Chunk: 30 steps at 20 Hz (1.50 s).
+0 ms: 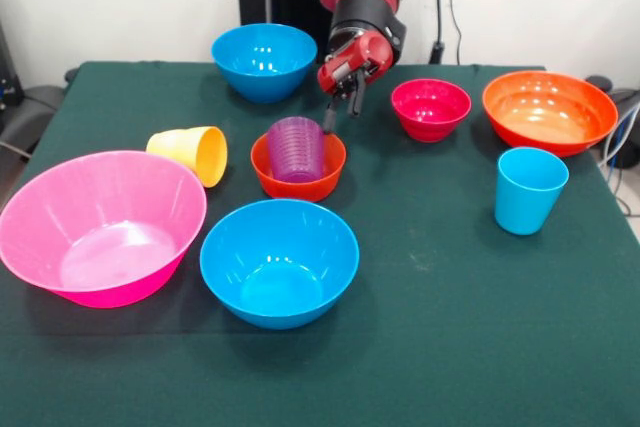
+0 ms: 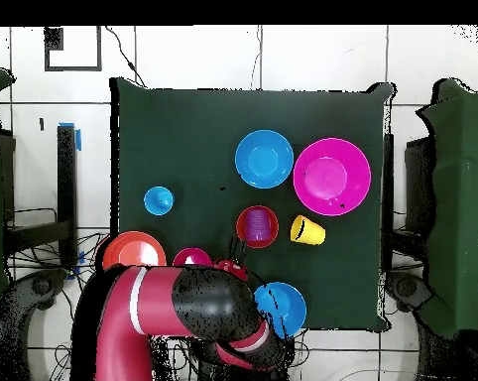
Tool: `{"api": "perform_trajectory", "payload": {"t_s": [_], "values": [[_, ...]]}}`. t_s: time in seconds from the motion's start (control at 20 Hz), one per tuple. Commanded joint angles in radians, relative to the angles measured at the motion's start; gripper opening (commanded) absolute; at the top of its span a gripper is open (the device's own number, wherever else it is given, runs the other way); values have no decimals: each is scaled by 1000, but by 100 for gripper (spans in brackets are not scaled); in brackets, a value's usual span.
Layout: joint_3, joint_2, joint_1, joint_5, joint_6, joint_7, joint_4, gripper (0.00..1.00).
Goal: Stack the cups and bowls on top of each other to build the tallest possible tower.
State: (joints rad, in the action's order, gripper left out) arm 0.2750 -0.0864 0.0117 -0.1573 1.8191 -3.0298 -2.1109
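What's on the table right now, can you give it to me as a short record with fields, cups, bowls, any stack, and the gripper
stack: purple cup on its side inside small orange-red bowl
yellow cup: on its side, beside big pink bowl
light blue cup: upright, alone
blue bowls: near one, far one
small magenta bowl: empty, next to wide orange bowl
gripper: above the cloth behind the stack, empty, fingers parted
table: dark green cloth

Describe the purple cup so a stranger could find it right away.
Start at the big glossy pink plastic bowl at the green table's edge. Toward the middle sits a small orange-red plastic bowl. The ribbed translucent purple plastic cup lies on its side inside it, the only cup in a bowl.
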Motion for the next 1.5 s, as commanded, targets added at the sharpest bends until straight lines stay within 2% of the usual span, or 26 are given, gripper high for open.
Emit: {"api": "perform_trajectory", "payload": {"t_s": [0.05, 0.25, 0.55, 0.8, 0.9, 1.2, 1.5], "values": [[-85, -69, -14, 7, -139, -71, 164, 100], [-78, -55, -15, 16, -149, -68, 155, 100], [-54, 12, -14, 47, -177, -65, 87, 100], [-22, 80, -19, 114, -212, -70, 37, 100], [-7, 91, -25, 160, -230, -75, 41, 100], [49, 122, -80, 281, -248, -90, 41, 100], [51, 98, -121, 333, -238, -77, 67, 100]]}}
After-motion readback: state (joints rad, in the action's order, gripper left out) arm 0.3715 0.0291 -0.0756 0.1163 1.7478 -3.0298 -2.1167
